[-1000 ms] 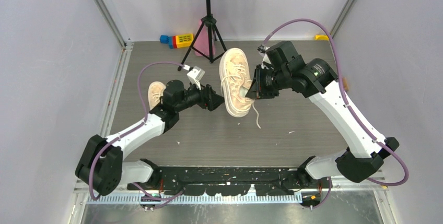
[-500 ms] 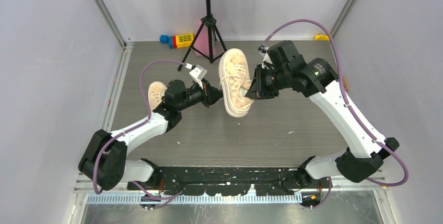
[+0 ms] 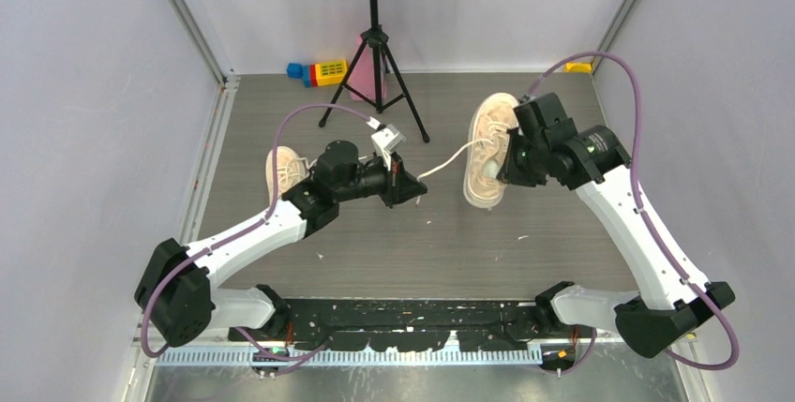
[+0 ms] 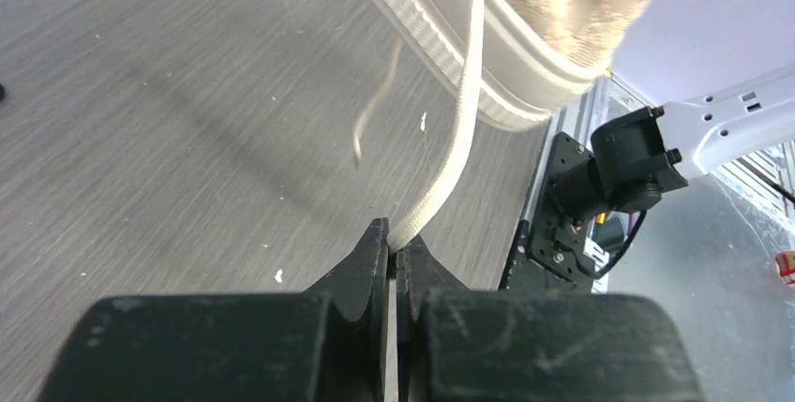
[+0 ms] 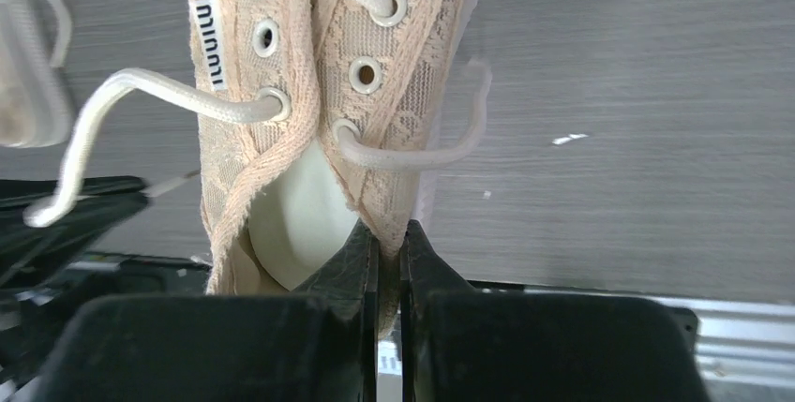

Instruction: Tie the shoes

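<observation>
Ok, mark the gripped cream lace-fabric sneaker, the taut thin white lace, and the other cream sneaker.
gripped cream lace-fabric sneaker (image 3: pixel 489 126), top view, laced upper
taut thin white lace (image 4: pixel 457 140), left wrist view, mid-strand
other cream sneaker (image 3: pixel 278 166), top view, exposed end

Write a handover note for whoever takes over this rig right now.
Right gripper: shut on a shoe, pinching its collar.
Left gripper: shut on that shoe's lace, drawn out sideways.
Second shoe: on the table, partly hidden behind the left arm.
Done: no knot visible; the held shoe's laces hang loose.
Left: tie both shoes.
</observation>
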Controlling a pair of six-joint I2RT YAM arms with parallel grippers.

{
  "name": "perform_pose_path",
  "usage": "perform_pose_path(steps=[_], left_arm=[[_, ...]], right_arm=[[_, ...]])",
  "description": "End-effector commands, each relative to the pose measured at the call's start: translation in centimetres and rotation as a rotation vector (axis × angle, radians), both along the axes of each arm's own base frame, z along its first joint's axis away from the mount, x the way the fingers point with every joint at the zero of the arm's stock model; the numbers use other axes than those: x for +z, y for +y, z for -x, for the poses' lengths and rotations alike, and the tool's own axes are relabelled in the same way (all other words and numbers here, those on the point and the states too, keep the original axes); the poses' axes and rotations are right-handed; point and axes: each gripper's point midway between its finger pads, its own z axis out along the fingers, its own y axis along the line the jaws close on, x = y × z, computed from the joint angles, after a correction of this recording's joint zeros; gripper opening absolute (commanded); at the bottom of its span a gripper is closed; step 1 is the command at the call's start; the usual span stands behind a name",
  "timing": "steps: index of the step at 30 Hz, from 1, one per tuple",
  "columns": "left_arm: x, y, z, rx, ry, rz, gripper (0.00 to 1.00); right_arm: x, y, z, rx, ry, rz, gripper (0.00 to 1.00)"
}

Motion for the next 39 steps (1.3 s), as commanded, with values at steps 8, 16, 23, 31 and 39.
perform_pose_path(steps=[8,16,23,31,39], left_arm=[[-4.7,4.5,-1.9,0.241,0.233,-0.158,0.0],[-4.8,12.0,-2.3,0.427,0.307,-0.139,0.0],[-6.0,13.4,-0.8,0.442,0.328,-0.185,0.0],[-4.4,12.7,0.2,0.384,0.322,-0.145,0.0],[-4.6,12.8,0.5,0.374,0.301,-0.138,0.0]], right_arm=[[-8.4,5.1,-1.7,0.007,-0.011,-0.035,0.0],[-13.2,15.7,-1.9,0.093,0.012,-0.173,0.01],[-15.0,16.8,-2.3,0.111,0.017,-0.128,0.4],[-14.1,9.1,-1.7,0.046,-0.018,0.063,0.68],[-14.4,-0.5,-3.2,-0.373,-0.048,0.226,0.96]])
